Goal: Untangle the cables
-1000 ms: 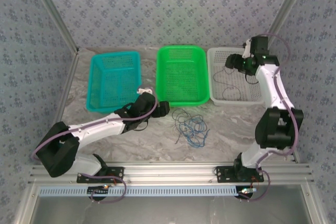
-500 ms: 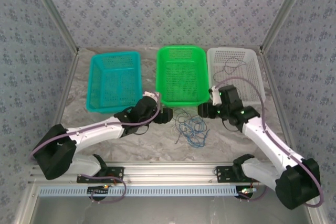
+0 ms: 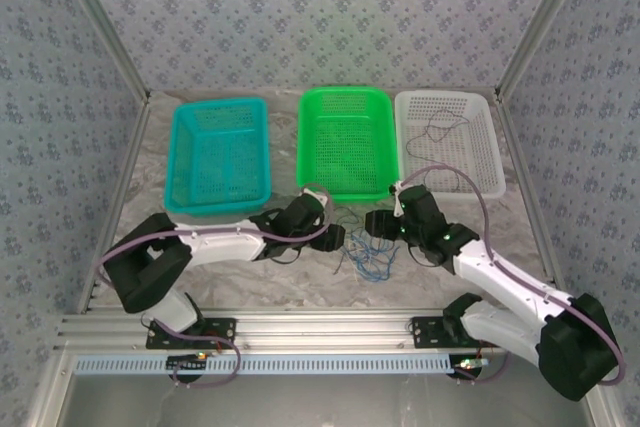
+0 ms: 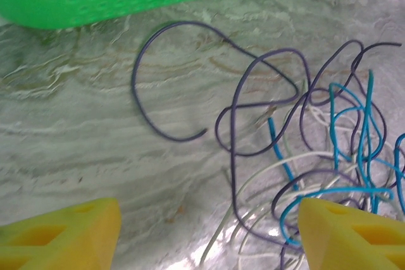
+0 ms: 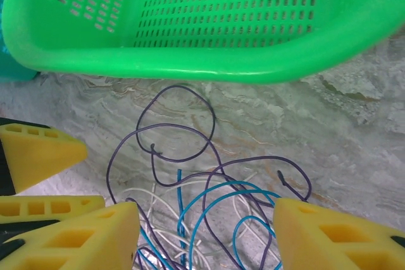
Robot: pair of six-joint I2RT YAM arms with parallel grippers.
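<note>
Thin purple, blue and white cables [image 4: 288,169] cut off low in wrist views; overhead, strands indistinct. Left gripper [image 4: 205,238], right gripper [image 5: 202,238]: jaws wide, empty.

**Both arms converge on the tangle**

Over the last second the right gripper [image 3: 376,223] has left the white basket [image 3: 447,97] at 1 o'clock of the table. It has swung down to the centre and now stands just at 3 o'clock of the cables [image 3: 368,253]. The left gripper [image 3: 336,239] has reached farther in from 9 o'clock, up to the tangle's opposite edge. The right arm, formerly upright by the basket, now lies stretched low across the table. The left arm's elbow has shifted inward.
</note>
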